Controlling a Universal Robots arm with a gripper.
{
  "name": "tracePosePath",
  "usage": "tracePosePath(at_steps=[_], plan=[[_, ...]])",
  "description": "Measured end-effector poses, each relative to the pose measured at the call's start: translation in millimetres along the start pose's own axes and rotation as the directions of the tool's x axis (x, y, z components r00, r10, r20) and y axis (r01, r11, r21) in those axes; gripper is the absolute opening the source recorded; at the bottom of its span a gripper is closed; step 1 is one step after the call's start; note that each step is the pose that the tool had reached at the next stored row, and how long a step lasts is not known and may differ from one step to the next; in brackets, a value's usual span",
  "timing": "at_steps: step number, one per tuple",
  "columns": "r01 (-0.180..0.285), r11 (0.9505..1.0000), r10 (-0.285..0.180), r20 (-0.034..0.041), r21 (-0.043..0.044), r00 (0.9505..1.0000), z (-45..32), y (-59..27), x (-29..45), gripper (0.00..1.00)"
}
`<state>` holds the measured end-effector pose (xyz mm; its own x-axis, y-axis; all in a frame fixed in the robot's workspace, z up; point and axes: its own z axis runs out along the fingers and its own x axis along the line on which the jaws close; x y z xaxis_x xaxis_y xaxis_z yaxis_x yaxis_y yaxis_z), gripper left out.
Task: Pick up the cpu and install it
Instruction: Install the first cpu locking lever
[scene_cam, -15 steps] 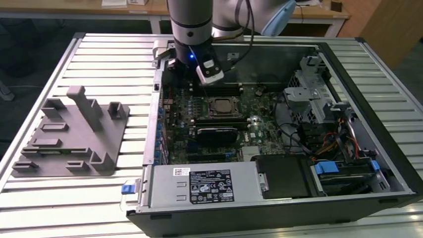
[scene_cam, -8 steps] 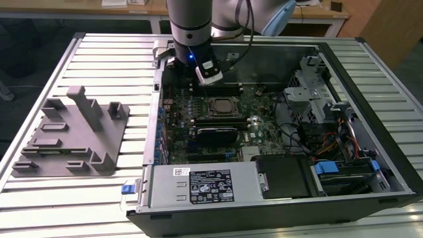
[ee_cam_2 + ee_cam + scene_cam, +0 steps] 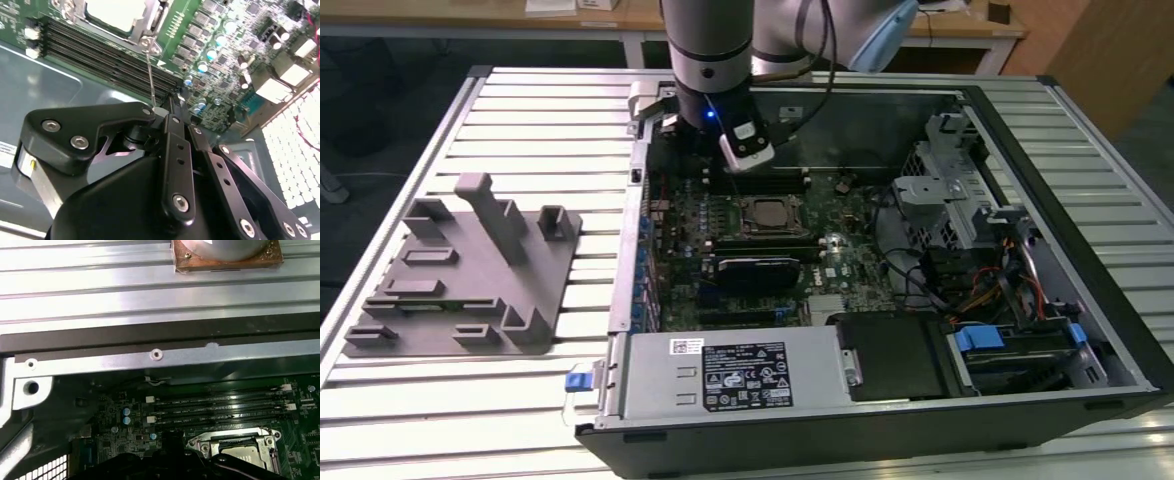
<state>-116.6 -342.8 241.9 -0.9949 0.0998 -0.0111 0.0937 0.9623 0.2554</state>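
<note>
Exterior view: high, angled down over the open computer case. Both wrist views: close above the motherboard, sharing its socket.

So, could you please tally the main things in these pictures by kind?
cpu, in the socket: 1
open computer case: 1
grey plastic block: 1
gripper: 1
Total: 4

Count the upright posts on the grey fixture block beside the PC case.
1 on the grey block: the tall one.
</note>
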Motion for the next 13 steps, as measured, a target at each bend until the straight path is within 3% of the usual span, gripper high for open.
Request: tracePosePath(at_steps=[13], plan=[[-0.001,1.0,0.001,0.0007,0.0057,1.0,1.1,3.0,-31.3,0.11]])
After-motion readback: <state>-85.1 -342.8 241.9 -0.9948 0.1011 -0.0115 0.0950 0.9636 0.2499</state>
